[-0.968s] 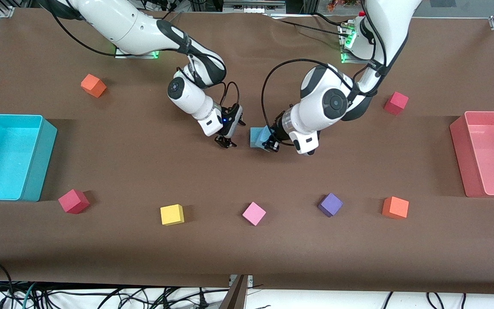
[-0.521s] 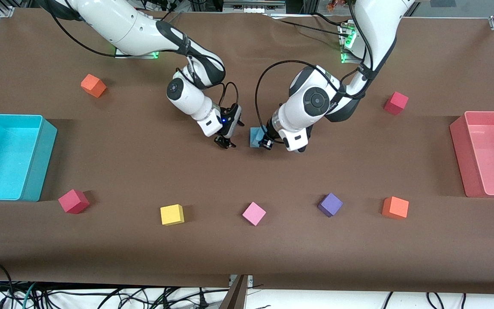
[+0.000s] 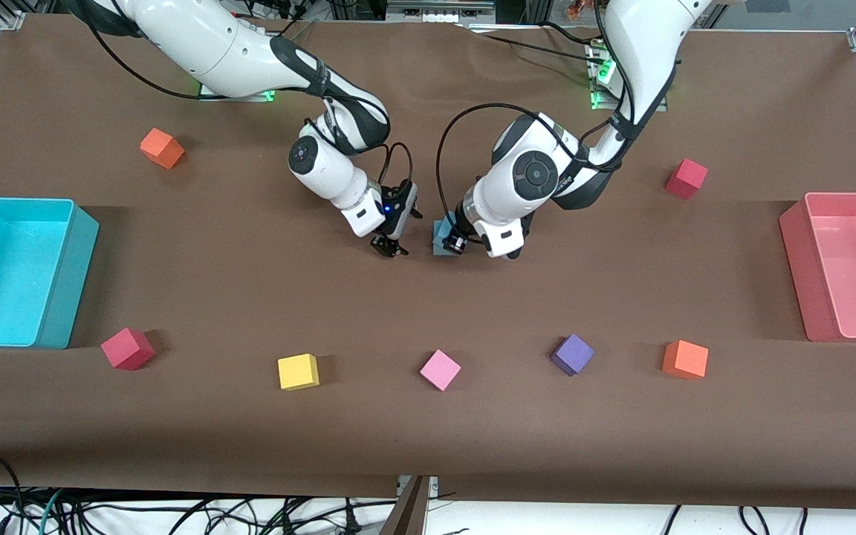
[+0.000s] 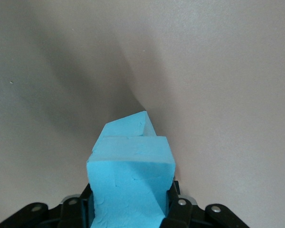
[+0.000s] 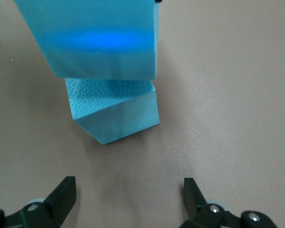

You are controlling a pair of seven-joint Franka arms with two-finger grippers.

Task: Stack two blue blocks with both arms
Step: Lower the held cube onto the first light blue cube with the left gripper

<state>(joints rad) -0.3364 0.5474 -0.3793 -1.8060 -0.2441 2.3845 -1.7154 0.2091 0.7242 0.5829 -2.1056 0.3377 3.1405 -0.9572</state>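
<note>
You've got the held block (image 4: 130,190) in the left gripper (image 3: 454,243) over the table block (image 5: 116,111) at table centre, right gripper (image 3: 391,247) beside that table block toward the right arm's end, jaws apart

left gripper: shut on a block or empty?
Shut on a blue block: the left gripper clamps its sides, over the second blue block on the table.

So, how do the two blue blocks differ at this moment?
The upper block is held between the fingers of the shut left gripper; the lower block lies free on the table. The upper one is over the lower one, and whether they touch cannot be told. They are turned differently, so their edges do not line up. Both are the same light blue foam cubes. The open right gripper waits beside them.
</note>
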